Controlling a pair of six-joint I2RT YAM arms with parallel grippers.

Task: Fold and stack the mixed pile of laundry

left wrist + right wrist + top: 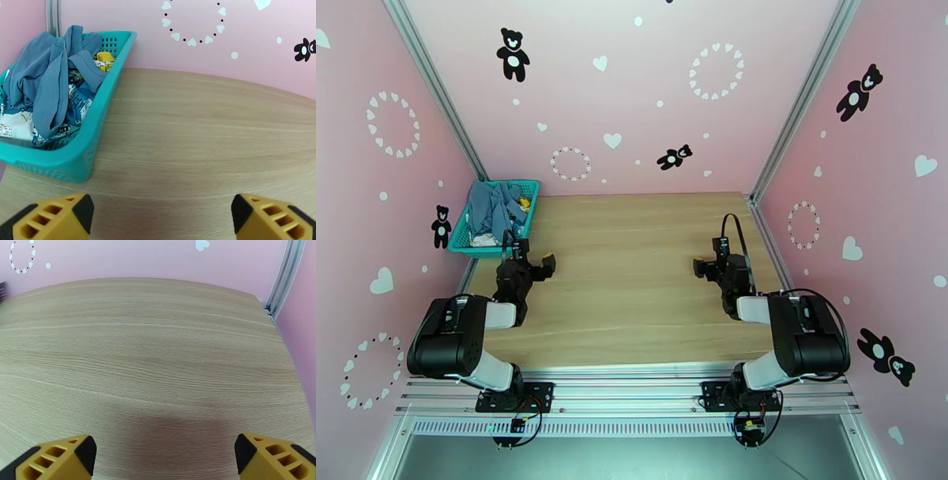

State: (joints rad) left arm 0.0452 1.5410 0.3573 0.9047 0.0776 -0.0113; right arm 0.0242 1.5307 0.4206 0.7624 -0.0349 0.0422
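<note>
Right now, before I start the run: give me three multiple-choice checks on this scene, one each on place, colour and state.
1. Where is the laundry?
A) in the basket at the table's far left corner
B) spread mid-table
C) in a gripper

2. The uppermost garment is:
A) red
B) blue
C) green

3. The left gripper and right gripper are:
A) both open, empty
B) both shut
C) one holding cloth

Answers:
1 A, the pile lies inside the basket walls.
2 B, blue fabric drapes over the printed cloth.
3 A, each pair of jaws stands wide apart over bare wood.
</note>
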